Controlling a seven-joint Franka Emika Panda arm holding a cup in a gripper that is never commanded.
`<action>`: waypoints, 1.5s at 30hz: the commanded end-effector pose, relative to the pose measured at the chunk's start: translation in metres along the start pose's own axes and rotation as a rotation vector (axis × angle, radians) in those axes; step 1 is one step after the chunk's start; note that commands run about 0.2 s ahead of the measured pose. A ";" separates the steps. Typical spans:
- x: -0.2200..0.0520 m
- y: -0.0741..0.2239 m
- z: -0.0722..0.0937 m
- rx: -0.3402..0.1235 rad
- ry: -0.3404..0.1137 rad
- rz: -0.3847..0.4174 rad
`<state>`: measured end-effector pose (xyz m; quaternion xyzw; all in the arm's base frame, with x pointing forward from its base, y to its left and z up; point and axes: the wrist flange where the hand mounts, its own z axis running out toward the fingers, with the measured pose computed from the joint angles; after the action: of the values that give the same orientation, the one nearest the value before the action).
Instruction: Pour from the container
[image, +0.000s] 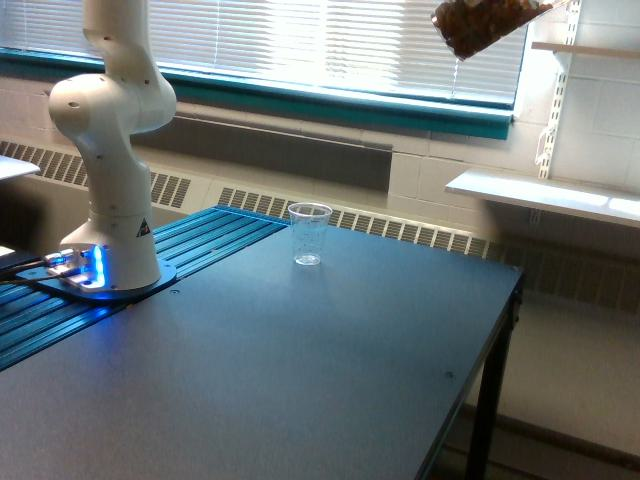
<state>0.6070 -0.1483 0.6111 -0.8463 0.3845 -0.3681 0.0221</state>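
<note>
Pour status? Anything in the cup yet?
Done: the container of brown granules is lifted high at the top right of the exterior view and tilted. In hand: it looks full, with no granules visibly falling. The tool holding it is out of frame. Left: the clear cup on the table looks empty, and the container is well to the exterior view's right of it, not above it.
</note>
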 end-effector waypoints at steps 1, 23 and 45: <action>0.014 0.009 -0.042 0.043 0.044 0.014; 0.019 -0.010 -0.067 0.145 0.097 -0.112; -0.016 -0.009 -0.088 0.281 0.117 -0.261</action>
<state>0.5652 -0.1135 0.6594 -0.8487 0.2674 -0.4484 0.0844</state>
